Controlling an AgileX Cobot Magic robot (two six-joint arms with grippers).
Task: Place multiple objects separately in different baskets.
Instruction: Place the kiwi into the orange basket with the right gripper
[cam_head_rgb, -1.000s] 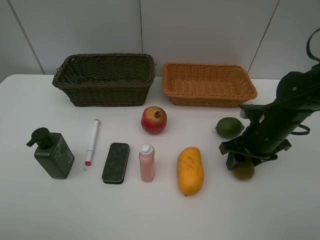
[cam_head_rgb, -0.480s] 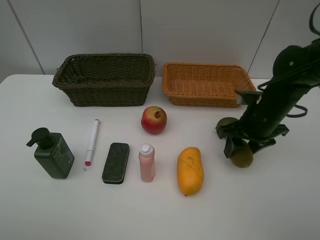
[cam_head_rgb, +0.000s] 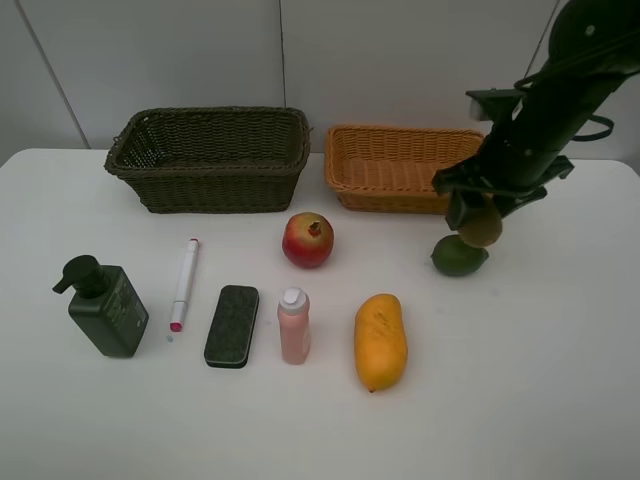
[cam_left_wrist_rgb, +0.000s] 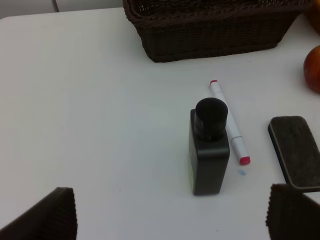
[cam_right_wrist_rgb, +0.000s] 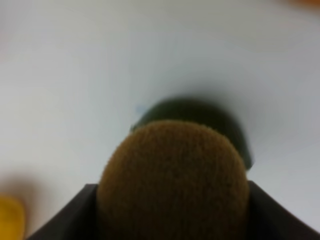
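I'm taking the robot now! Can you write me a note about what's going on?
Left gripper: open, empty, near the pump bottle.
Right gripper: shut on the kiwi, in the air by the orange basket, above the lime.
On the table: pomegranate, mango, marker, eraser, pink bottle.
Nothing shows in the orange or dark basket.
To do: drop the kiwi, then sort everything else.

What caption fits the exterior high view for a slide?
Right gripper holds the kiwi in the air over the lime, near the orange basket.
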